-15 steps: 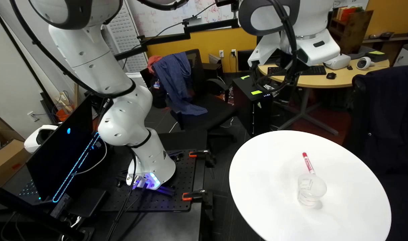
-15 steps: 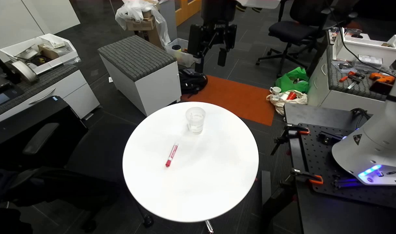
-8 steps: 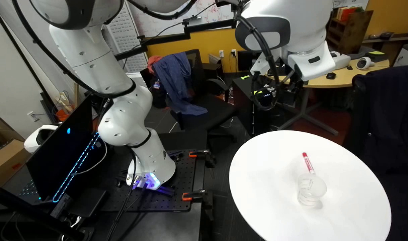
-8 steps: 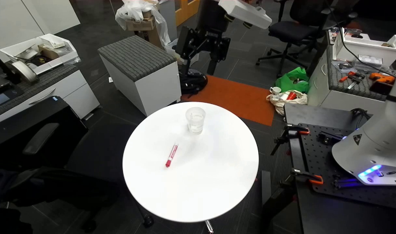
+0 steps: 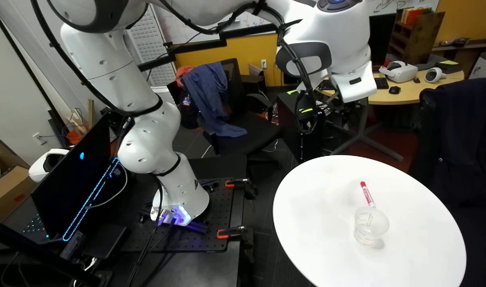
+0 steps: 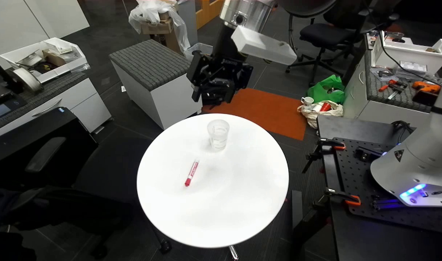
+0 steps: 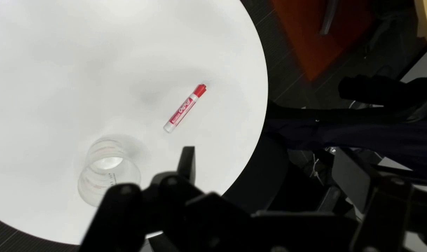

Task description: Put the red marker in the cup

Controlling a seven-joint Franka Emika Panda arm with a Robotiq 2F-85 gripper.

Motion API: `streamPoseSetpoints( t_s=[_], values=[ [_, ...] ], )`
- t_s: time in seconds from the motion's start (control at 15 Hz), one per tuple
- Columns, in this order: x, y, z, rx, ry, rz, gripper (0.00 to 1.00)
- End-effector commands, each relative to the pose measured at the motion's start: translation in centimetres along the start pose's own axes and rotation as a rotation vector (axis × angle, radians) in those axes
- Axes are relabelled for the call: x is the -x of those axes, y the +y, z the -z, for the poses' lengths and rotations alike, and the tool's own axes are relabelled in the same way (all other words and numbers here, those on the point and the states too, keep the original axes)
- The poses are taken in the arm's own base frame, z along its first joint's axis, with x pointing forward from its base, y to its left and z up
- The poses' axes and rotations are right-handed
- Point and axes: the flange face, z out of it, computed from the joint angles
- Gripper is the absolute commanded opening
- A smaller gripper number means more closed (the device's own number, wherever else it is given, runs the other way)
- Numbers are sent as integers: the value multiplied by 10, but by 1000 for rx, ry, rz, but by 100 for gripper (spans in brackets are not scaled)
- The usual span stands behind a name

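Standing, most likely, at the start of the pick-up: hanging in the air near the rim of the desk (image 6: 239, 203) with an empty gripper (image 6: 212, 97), well apart from both the red marker (image 7: 184, 109) and the cup (image 7: 106, 171). Showing the jaws wide apart in the wrist view, with nothing between them. Probably needing next to be moving over the marker, turning so as to bring one jaw to either side of the thin barrel, sinking close to the desk top, then pinching gently about the middle. Risking a roll, perhaps, with any sideways nudge. Leaving the lift, the tipping upright and the release over the mouth of the cup all undone.

As for the marker, lying flat on the desk outside the cup, apart from it, with the pale end nearer the cup and the red cap pointing away. Seeming, in an exterior view, to run up to the wall of the cup (image 5: 371, 227), yet showing a plain gap in the wrist view. Looking slim and straight, with a white barrel mostly wrapped in a red label carrying white lettering.
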Motion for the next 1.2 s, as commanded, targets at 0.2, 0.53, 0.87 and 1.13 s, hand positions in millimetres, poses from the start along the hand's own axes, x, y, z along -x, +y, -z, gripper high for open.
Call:
streamPoseSetpoints(
  t_s=[0.2, 0.53, 0.87, 1.13],
  values=[
    [0, -16, -26, 10, 132, -140, 100],
    [-11, -4, -47, 109, 180, -226, 100],
    [-19, 4, -68, 199, 173, -290, 100],
    [-19, 11, -74, 184, 165, -268, 100]
  ],
)
